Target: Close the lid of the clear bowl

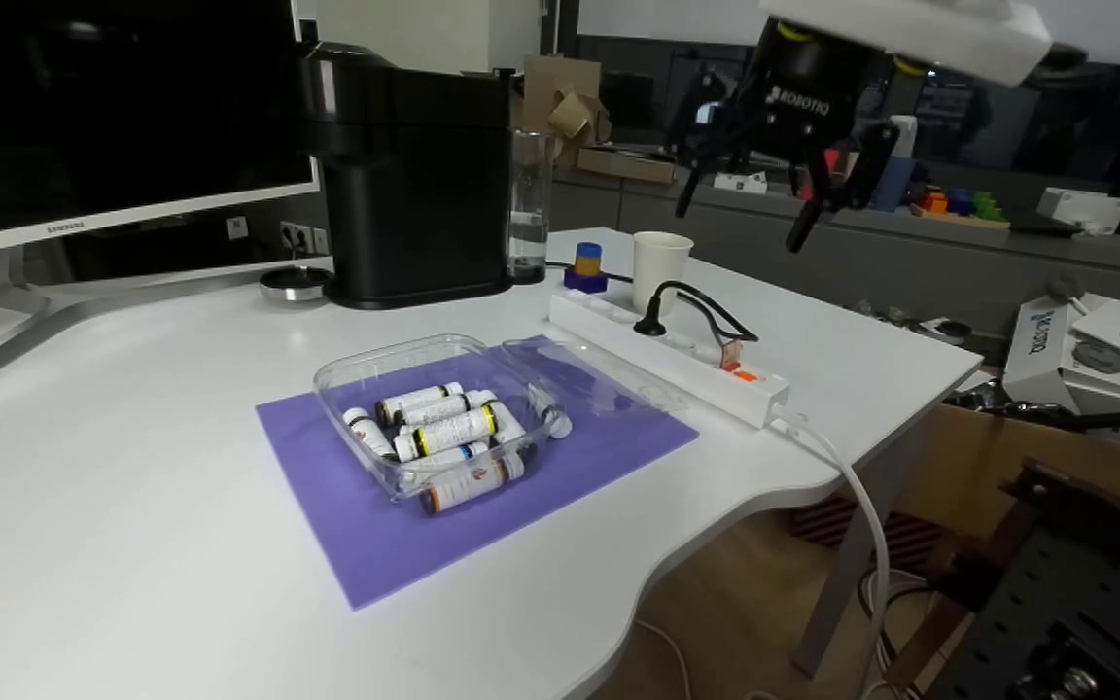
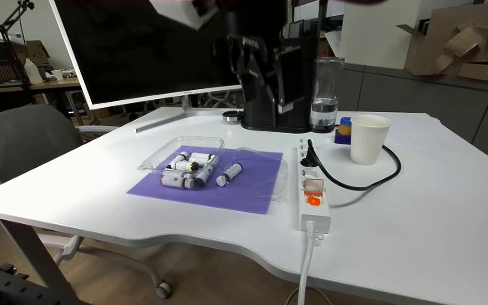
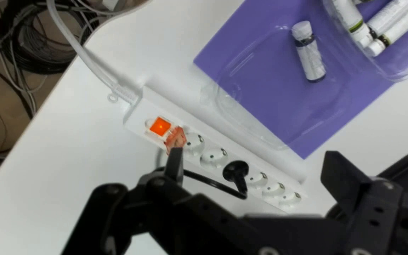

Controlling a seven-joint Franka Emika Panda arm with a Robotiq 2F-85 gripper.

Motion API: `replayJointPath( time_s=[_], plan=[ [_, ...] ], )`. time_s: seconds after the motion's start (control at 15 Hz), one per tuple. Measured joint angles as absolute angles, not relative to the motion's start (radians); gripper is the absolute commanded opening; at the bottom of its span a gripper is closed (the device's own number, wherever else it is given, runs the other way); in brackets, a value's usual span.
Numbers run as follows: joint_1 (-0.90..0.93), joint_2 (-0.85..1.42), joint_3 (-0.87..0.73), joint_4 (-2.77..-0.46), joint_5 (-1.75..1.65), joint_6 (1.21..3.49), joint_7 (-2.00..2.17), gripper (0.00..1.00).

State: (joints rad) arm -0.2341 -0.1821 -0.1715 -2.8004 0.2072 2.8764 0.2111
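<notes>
The clear bowl (image 1: 395, 352) stands open on a purple sheet, holding several white vials; it also shows in an exterior view (image 2: 161, 156) and partly in the wrist view (image 3: 397, 75). Its transparent lid (image 1: 609, 377) lies flat and folded out beside it, towards the power strip; it also shows in an exterior view (image 2: 265, 176) and the wrist view (image 3: 278, 92). One vial (image 3: 309, 53) lies on the lid near the bowl's side, also seen in an exterior view (image 2: 229, 174). My gripper (image 1: 742, 216) is open and empty, high above the table; its fingers (image 3: 255, 159) frame the power strip.
A white power strip (image 2: 314, 212) with a black plug (image 3: 236, 171) lies right beside the lid. A paper cup (image 2: 367, 142), a small blue and orange piece (image 1: 587, 267), a black coffee machine (image 1: 414, 185) and a monitor (image 1: 113, 107) stand behind. The purple sheet (image 1: 366, 564) lies under the bowl.
</notes>
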Motion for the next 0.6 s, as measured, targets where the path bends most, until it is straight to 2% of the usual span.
replayJointPath(
  time_s=[0.2, 0.4, 0.6],
  plan=[
    [-0.236, -0.08, -0.16, -2.792, 0.205, 2.896, 0.258, 1.0],
    [-0.236, -0.07, -0.159, -2.787, 0.205, 2.896, 0.261, 1.0],
    [-0.203, -0.064, -0.155, -2.788, 0.371, 2.957, 0.233, 1.0]
  ],
)
